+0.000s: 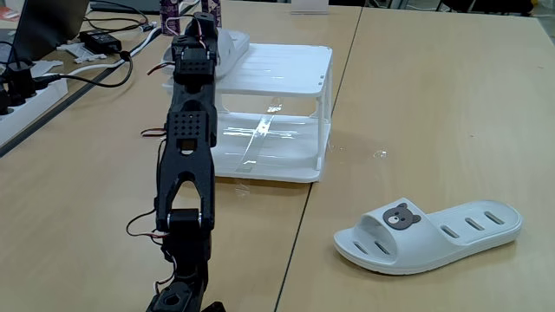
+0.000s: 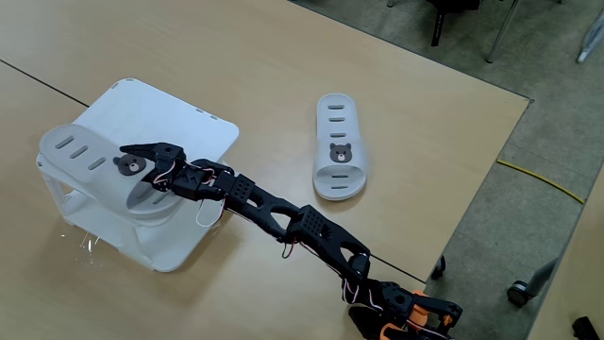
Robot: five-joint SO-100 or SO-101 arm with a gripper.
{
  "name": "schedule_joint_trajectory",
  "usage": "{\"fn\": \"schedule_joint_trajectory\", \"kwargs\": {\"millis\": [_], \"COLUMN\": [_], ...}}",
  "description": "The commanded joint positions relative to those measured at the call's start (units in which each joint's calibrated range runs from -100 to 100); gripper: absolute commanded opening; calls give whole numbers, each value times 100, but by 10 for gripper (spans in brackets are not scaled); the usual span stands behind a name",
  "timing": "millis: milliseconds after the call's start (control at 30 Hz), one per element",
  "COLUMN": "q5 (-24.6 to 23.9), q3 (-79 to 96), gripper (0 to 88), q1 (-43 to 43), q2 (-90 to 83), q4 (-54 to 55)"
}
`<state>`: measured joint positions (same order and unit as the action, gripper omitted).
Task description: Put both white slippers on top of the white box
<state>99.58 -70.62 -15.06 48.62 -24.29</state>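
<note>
Arm (image 2: 283,219) stretched out long over the table (image 1: 434,113), reaching across to the box (image 2: 189,132).

Slipper 1 (image 2: 94,170) lies flat on the box top, along the left edge as a fixed view shows it, bear badge (image 2: 124,165) facing up. In the other fixed view it shows as a pale shape (image 1: 232,43) at the far left corner of the box (image 1: 286,69), mostly behind the arm (image 1: 186,139).

Gripper (image 2: 125,153) sits over the strap end of slipper 1, fingers spread apart either side of the badge, not clamped on anything. Contact with the strap cannot be judged.

Slipper 2 (image 1: 429,234) lies on the table, well apart from the box, sole down, badge (image 1: 399,217) up. In a fixed view it (image 2: 339,146) sits to the right of the box, strap end toward the arm's base (image 2: 401,312).

Cables and a power strip (image 1: 26,91) lie at the table's far left edge.
</note>
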Motion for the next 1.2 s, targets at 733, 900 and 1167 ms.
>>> {"fn": "schedule_joint_trajectory", "kwargs": {"millis": [733,900,1167], "q5": [42,42,42], "q3": [5569,6985,8952], "gripper": [259,253,72], "q1": [34,371,634], "q2": [-4790,-6145,-8703], "q4": [13,48,531]}}
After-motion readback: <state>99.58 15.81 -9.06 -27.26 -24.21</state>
